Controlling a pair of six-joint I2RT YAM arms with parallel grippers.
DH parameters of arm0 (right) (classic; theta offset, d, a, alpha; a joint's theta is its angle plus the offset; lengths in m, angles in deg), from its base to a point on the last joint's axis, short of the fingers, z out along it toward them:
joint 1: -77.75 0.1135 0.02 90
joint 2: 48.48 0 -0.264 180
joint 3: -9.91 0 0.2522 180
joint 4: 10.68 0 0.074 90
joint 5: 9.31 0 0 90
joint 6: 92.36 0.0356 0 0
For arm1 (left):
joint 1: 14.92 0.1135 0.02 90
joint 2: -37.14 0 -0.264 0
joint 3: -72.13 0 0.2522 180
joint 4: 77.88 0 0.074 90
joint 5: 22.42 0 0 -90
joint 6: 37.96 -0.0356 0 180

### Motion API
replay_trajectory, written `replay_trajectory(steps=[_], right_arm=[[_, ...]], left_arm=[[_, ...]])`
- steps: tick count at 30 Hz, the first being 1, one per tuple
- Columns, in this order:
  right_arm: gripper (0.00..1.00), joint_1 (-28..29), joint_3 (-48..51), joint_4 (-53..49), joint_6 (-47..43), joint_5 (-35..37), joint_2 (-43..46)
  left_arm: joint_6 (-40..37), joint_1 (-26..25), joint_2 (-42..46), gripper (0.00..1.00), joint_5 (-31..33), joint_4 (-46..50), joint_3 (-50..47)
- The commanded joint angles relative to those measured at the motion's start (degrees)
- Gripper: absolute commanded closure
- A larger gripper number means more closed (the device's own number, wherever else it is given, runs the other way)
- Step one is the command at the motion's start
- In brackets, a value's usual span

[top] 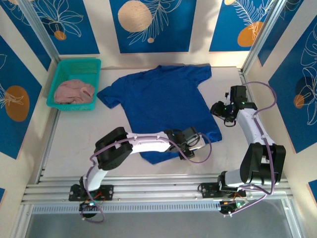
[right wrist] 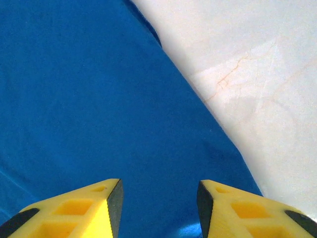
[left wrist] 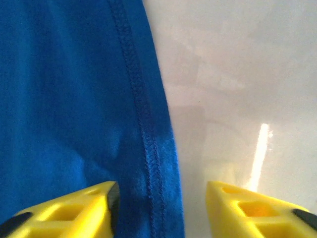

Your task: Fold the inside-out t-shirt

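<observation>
White bench [top: 74, 144] carries the inside-out t-shirt [top: 163, 99] spread flat. Your left jaws stand open astride its hem, right jaws open above its side edge, apparently positioned to pinch.

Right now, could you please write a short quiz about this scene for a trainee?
1. True or false: the blue t-shirt lies spread on the table.
2. What is in the green basket? A) pink garment B) blue shirt C) nothing
3. Fill in: the open left hand straddles the shirt's stitched ____.
Key: 1 true; 2 A; 3 edge.
</observation>
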State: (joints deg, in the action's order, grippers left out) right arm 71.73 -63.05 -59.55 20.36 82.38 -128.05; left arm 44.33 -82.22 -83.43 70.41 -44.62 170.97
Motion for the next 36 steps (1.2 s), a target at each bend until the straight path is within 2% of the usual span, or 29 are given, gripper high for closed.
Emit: replay_trajectory(steps=[1, 7, 11, 18, 22, 26, 30, 33, 36], right_arm=[[0.54, -0.1, 0.9, 0.3, 0.8, -2.2, 1.2], [0.54, 0.1, 2.2, -0.1, 1.0, -3.3, 3.1], [0.54, 0.6, 3.6, -1.1, 1.3, -5.1, 6.4], [0.53, 3.4, 8.0, -2.1, 2.9, -10.8, 16.2], [0.52, 6.6, 10.9, -2.8, 3.7, -12.2, 19.6], [0.51, 8.6, 13.1, -2.8, 4.1, -13.1, 20.7], [0.52, 12.4, 16.7, 0.7, 2.5, -19.0, 23.6], [0.52, 19.3, 22.3, 7.6, 2.7, -18.9, 27.0], [0.53, 28.1, 28.6, 18.6, 4.1, -11.6, 27.5]], left_arm=[[-1.3, 0.1, -1.9, 0.63, 2.1, 1.4, 1.5], [0.2, 0.7, -1.7, 0.90, 0.7, -0.1, 1.0], [3.6, 2.4, 2.2, 1.00, -3.2, -3.1, -1.9], [13.3, 9.0, 10.9, 1.00, -18.2, -9.4, -7.6], [17.3, 12.5, 13.3, 1.00, -23.3, -11.5, -9.9], [18.5, 14.3, 14.2, 1.00, -24.2, -11.7, -11.1], [23.5, 17.3, 15.9, 1.00, -22.0, -12.0, -11.8], [28.5, 20.5, 18.7, 1.00, -22.4, -14.2, -12.6], [31.0, 22.7, 22.0, 1.00, -22.2, -14.7, -12.4]])
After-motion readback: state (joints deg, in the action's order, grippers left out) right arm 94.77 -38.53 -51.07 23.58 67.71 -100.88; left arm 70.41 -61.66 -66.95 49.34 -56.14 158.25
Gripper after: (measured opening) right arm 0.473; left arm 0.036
